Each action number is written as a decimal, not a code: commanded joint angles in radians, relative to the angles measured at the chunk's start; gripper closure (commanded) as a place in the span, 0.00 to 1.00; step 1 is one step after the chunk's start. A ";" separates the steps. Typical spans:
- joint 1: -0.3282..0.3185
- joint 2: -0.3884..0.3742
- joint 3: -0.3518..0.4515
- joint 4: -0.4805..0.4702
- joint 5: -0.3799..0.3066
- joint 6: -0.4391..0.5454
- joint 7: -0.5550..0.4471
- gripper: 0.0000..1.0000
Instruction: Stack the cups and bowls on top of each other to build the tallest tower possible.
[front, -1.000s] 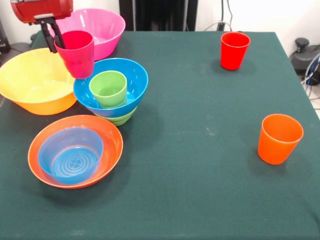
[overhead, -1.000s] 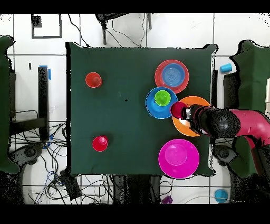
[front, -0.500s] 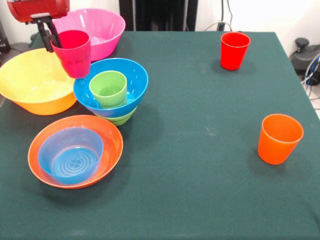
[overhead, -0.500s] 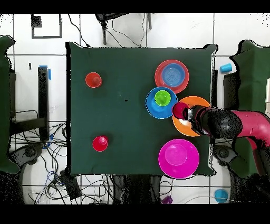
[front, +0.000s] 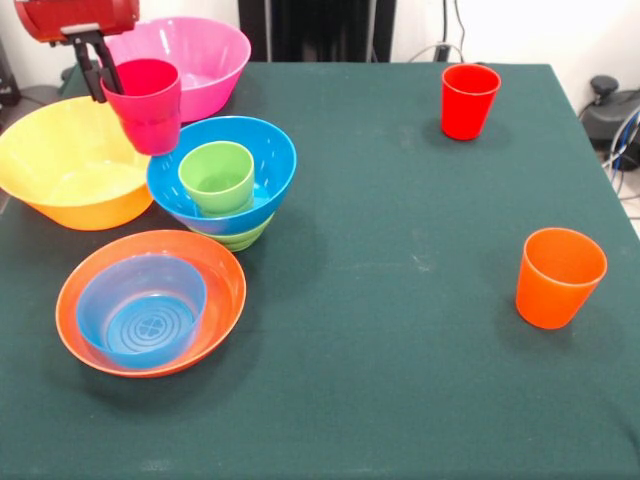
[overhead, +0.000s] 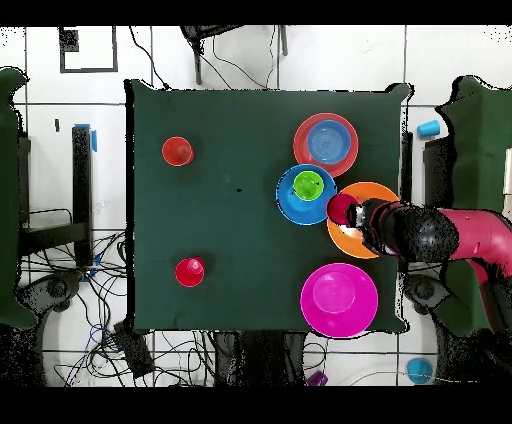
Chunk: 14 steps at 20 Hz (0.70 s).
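Observation:
My gripper (front: 100, 78) (overhead: 352, 213) is shut on the rim of the magenta-pink cup (front: 146, 104) (overhead: 341, 208), which hangs in the air beside the tower. The tower is a wide blue bowl (front: 262, 158) (overhead: 290, 197) on a small green bowl (front: 240, 238), with the light green cup (front: 218, 176) (overhead: 308, 184) upright inside. The big yellow-orange bowl (front: 60, 170) (overhead: 378, 192) lies under the held cup. Behind it is the big pink bowl (front: 200, 55) (overhead: 339, 299). The small translucent blue bowl (front: 140, 310) (overhead: 326, 141) sits in the shallow orange-red bowl (front: 215, 275) (overhead: 303, 135). A red cup (front: 469, 100) (overhead: 189, 271) and an orange cup (front: 558, 277) (overhead: 177, 151) stand apart.
The green table (front: 400, 330) (overhead: 230, 230) ends close to the yellow-orange and pink bowls on the arm's side. Cables and floor tiles surround it in the overhead view.
The gripper and the magenta-pink cup shifted slightly away from the blue bowl early on, then held still. Nothing else moved.

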<state>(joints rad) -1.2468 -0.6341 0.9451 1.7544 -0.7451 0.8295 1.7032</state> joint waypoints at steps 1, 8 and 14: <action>0.073 -0.093 0.033 0.076 -0.001 0.044 -0.200 1.00; 0.114 -0.160 0.028 0.084 0.035 0.061 -0.164 1.00; 0.119 -0.170 0.020 0.089 0.055 0.058 -0.171 1.00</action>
<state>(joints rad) -1.1889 -0.7852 0.9546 1.7937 -0.6921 0.8295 1.7032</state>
